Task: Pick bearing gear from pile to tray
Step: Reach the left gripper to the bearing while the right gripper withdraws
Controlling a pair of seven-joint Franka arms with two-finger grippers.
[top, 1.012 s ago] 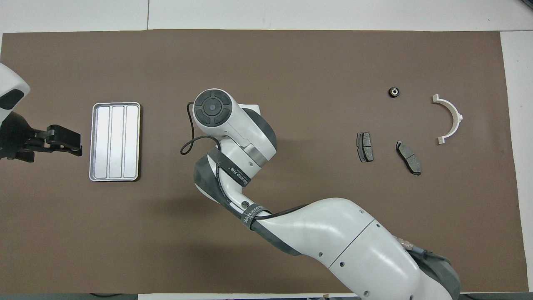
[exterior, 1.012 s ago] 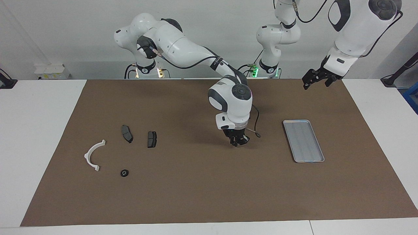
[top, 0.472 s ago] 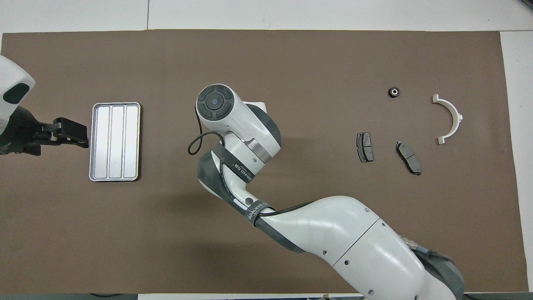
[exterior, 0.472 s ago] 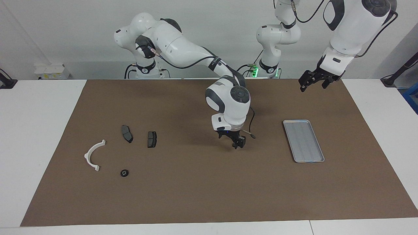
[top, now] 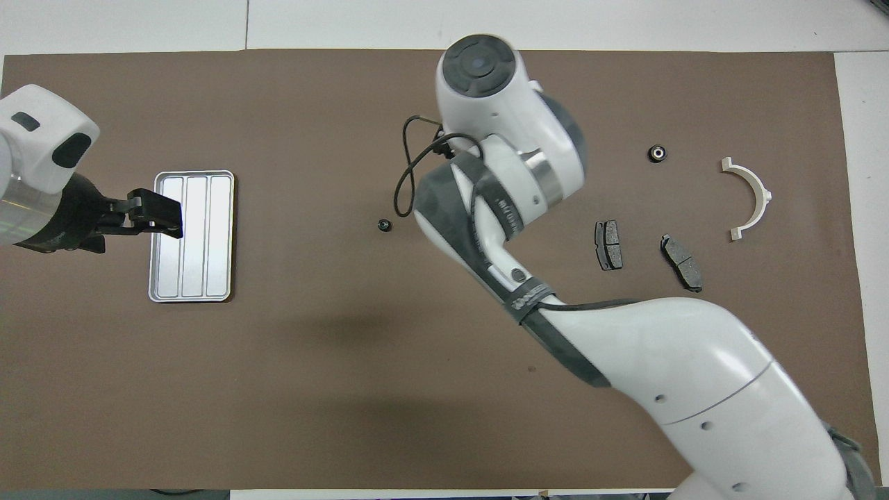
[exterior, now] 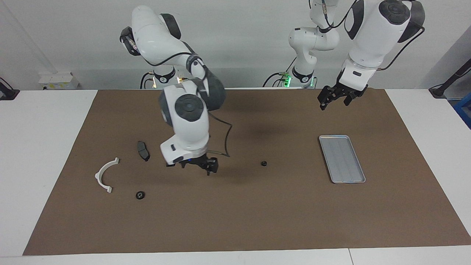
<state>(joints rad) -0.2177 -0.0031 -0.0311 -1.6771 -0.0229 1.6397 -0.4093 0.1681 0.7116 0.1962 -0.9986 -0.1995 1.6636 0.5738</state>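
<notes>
Bearing gear [exterior: 263,163] lies between pile and tray [exterior: 342,159].

Right arm [exterior: 186,121] hides one brake pad [top: 608,244] — facing view only.

White table [exterior: 48,147], brown mat [exterior: 235,217] over it. On the mat: tray [exterior: 342,158] toward the left arm's end; small black gear [exterior: 263,163] mid-mat; toward the right arm's end, two brake pads [top: 609,244], white half-ring [exterior: 105,175], black round piece [exterior: 140,195].
</notes>
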